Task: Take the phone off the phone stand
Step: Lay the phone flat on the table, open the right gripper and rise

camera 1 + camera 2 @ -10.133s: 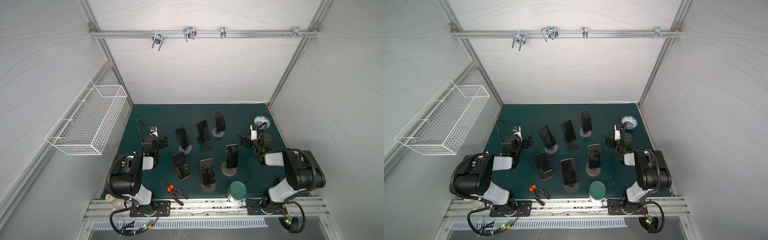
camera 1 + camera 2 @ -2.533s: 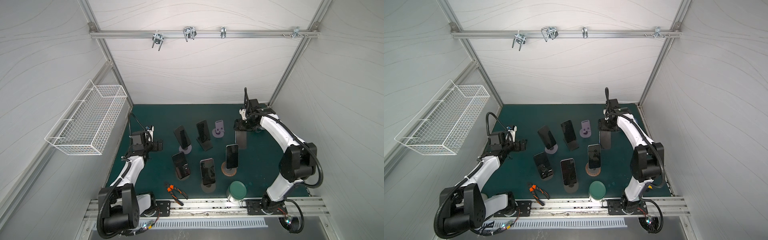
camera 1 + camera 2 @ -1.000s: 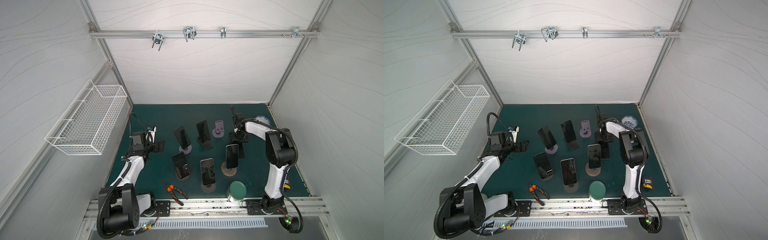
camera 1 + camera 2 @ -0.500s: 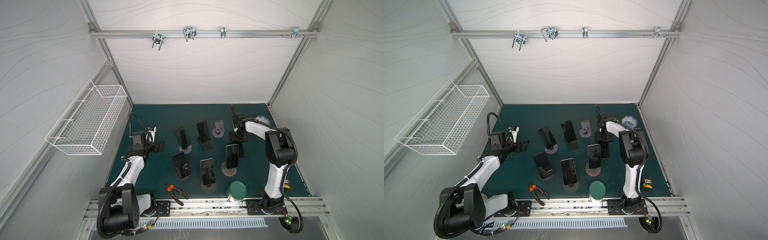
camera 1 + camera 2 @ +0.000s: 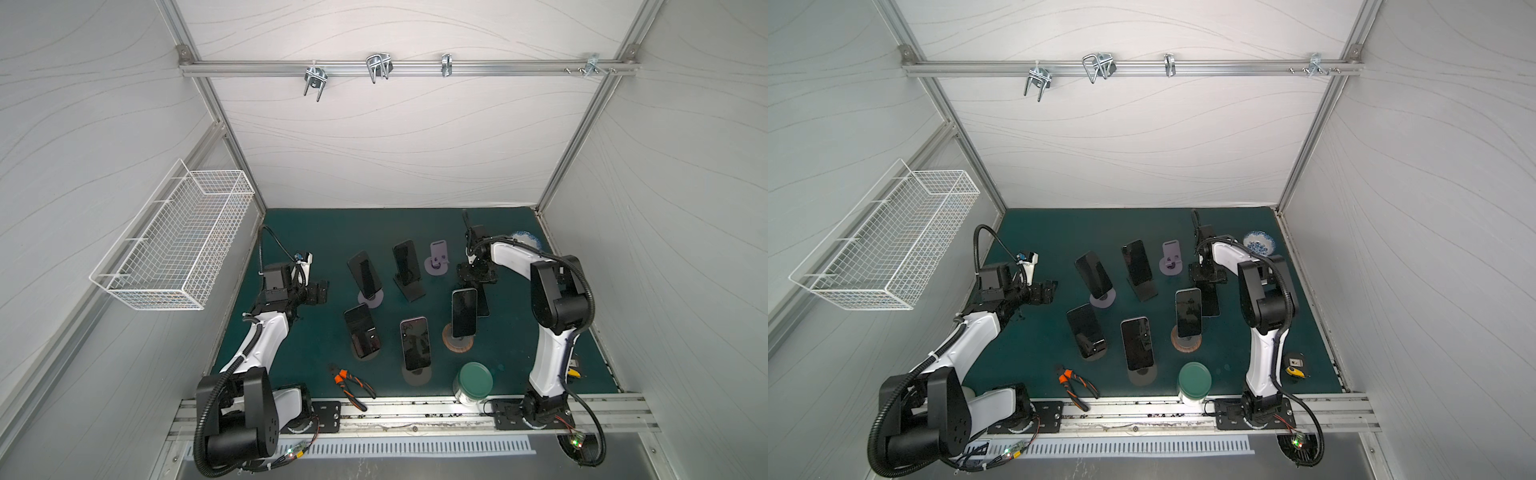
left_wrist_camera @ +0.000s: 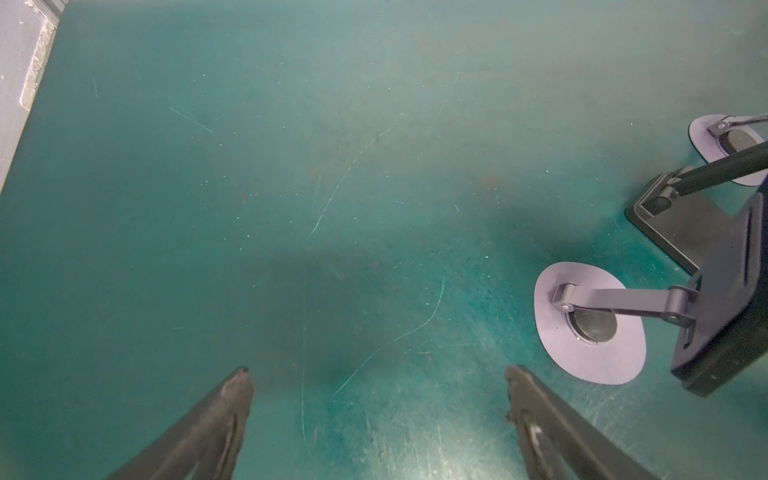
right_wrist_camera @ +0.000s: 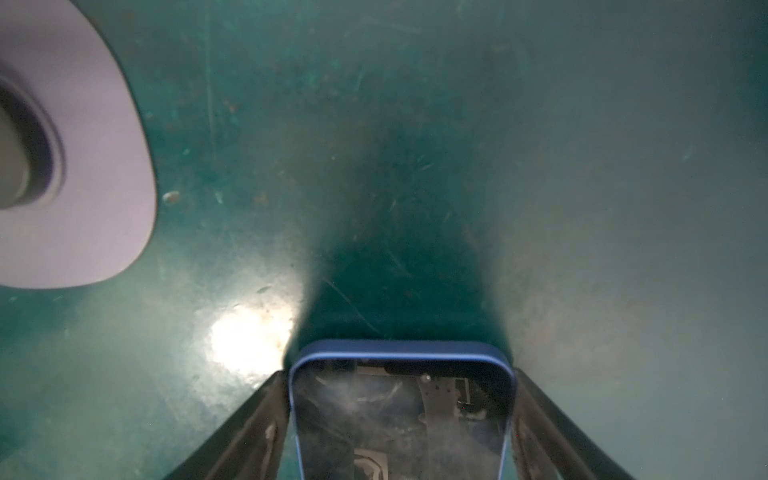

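Phone (image 7: 401, 419) lies flat on the tabletop (image 7: 457, 124) at four o'clock from the lavender phone stand (image 5: 436, 267), between the right gripper's (image 7: 401, 377) fingers, clamped or freed I cannot tell; left gripper (image 6: 378, 374) spread wide

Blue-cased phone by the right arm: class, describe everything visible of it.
The phone has a rounded blue case rim around a glossy dark screen full of reflections. It lies flat, screen up, on the green mat, one end between the fingers of the right tool, which hug its long edges; whether they press cannot be told.
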You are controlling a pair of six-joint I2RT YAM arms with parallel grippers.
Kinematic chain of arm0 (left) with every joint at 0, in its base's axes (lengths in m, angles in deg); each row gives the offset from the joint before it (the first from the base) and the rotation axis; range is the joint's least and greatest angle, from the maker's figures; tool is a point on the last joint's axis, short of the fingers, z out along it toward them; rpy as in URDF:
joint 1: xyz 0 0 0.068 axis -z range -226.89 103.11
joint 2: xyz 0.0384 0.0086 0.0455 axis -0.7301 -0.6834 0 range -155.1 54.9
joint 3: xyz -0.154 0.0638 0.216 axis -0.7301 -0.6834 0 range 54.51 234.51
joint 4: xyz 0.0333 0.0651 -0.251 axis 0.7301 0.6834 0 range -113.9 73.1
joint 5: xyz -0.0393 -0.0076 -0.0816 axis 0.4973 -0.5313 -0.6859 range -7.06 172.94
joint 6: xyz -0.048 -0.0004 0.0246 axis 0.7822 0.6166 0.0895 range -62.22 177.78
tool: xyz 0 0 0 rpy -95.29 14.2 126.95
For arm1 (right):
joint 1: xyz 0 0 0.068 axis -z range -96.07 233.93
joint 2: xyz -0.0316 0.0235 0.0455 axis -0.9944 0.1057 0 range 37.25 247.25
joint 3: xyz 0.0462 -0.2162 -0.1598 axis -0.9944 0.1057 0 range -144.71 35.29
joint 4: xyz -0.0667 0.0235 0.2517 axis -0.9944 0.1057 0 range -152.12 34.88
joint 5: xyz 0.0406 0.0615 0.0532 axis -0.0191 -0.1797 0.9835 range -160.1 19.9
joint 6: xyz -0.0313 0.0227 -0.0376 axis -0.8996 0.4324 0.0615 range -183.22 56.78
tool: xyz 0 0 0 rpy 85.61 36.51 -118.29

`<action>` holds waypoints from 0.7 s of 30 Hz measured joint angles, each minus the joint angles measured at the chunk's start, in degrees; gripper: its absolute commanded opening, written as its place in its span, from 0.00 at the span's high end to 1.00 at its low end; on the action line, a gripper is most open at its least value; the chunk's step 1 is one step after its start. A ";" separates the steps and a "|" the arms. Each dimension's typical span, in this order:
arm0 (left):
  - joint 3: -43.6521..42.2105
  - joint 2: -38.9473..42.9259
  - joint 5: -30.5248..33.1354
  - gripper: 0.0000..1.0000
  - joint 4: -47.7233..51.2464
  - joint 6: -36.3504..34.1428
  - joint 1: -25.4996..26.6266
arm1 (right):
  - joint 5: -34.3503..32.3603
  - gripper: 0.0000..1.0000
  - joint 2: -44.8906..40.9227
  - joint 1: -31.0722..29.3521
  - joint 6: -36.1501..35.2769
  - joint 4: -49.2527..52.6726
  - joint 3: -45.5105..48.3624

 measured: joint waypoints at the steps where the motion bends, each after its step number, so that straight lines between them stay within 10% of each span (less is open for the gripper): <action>1: 0.00 0.00 0.02 0.03 0.00 0.00 0.00 | 0.02 0.18 0.00 0.00 0.02 0.00 0.00; 21: 0.00 0.00 0.31 0.04 -0.02 0.04 0.00 | 3.91 0.12 -11.87 0.61 0.59 2.38 -2.19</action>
